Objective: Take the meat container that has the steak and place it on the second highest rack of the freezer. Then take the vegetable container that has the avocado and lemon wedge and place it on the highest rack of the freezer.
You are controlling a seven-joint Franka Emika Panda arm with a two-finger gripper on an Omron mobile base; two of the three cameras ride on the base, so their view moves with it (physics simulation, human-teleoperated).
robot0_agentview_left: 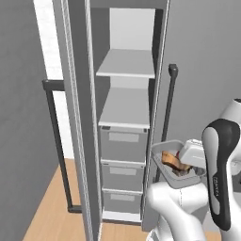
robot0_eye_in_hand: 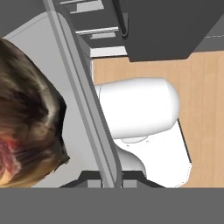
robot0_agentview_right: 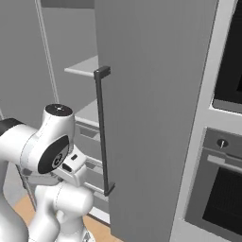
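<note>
The freezer (robot0_agentview_left: 123, 141) stands open before me, its door (robot0_agentview_right: 156, 113) swung out to my left with the long dark handle (robot0_agentview_right: 103, 132) running down its edge. Inside, the highest rack (robot0_agentview_left: 127, 64) and the second highest rack (robot0_agentview_left: 125, 109) are both bare, flat and pale grey, with open room above each. Three grey drawers (robot0_agentview_left: 123, 172) sit shut directly under the lower rack. To the right of the door is a wall oven (robot0_agentview_right: 222, 179); the wooden floor (robot0_agentview_left: 52, 212) shows to the left of the unit.

My gripper (robot0_eye_in_hand: 111, 181) is closed down tight on the rim of the meat container (robot0_agentview_left: 175, 164), one finger to each side of the thin grey wall in the hand view. I hold the container tilted, low and to the right of the drawers, outside the cabinet. The steak (robot0_agentview_left: 172, 161) lies inside it, reddish-brown with lighter streaks, against the container's floor.

The only writing is a small vertical mark on my dark forearm; it is too small to read with certainty.
</note>
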